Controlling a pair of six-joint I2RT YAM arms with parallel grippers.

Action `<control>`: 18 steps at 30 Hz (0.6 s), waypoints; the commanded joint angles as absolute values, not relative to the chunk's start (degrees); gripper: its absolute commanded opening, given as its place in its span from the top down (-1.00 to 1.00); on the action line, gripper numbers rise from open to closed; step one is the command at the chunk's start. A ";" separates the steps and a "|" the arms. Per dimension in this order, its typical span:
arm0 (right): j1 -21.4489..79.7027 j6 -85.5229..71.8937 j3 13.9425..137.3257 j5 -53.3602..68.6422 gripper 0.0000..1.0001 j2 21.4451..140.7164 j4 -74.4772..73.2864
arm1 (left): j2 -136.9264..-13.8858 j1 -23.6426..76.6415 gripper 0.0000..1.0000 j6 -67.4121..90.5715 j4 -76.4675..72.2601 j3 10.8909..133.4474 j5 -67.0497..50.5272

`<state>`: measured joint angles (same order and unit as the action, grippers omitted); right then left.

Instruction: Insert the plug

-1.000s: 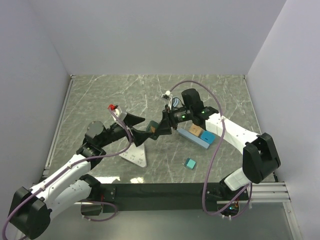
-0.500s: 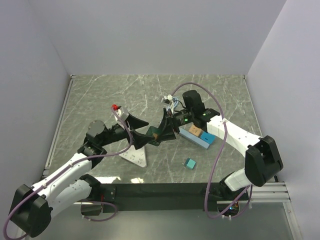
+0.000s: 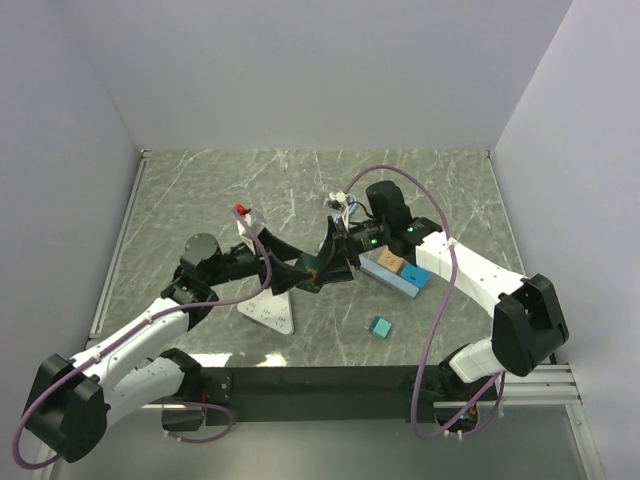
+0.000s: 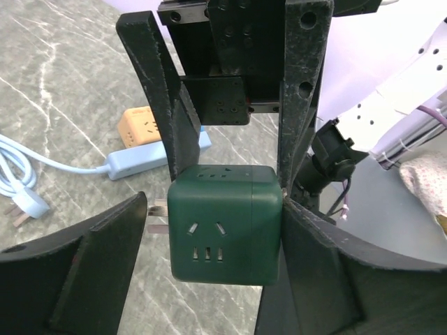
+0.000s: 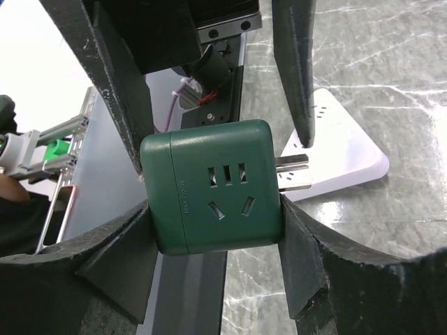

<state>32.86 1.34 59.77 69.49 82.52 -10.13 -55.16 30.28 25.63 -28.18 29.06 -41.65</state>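
A dark green cube plug (image 3: pixel 313 272) with metal prongs on one side is held above the table in mid-scene. My right gripper (image 3: pixel 324 264) is shut on it; in the right wrist view (image 5: pixel 213 209) both fingers press the cube (image 5: pixel 209 195). My left gripper (image 3: pixel 298 270) is open and straddles the same cube (image 4: pixel 225 223). In the left wrist view (image 4: pixel 213 227) one finger is at the cube's side, and the other stands apart beyond the prongs. A white power strip (image 3: pixel 268 311) lies flat on the table below the cube, also in the right wrist view (image 5: pixel 339 157).
A light blue power strip (image 3: pixel 405 279) with an orange cube adapter (image 3: pixel 391 262) in it lies to the right of the grippers. A small teal cube (image 3: pixel 379 327) sits near the front. A white cable and plug (image 4: pixel 21 202) lie on the marble table beyond.
My left gripper has begun to close its open fingers around the green cube. The right gripper has shifted slightly with the cube still in it.
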 commanded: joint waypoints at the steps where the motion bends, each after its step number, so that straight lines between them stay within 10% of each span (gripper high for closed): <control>1: 33.31 2.11 61.70 70.93 1.00 80.33 -9.58 | -55.72 30.06 -0.51 26.10 -29.79 31.20 -44.02; 10: 32.52 2.02 63.28 64.43 0.89 78.32 -9.67 | -59.14 30.15 0.99 27.15 -31.02 31.55 -46.67; 18: 31.47 -1.30 62.93 53.37 -0.12 77.43 -7.83 | -59.76 29.97 0.99 28.48 -30.85 32.08 -42.99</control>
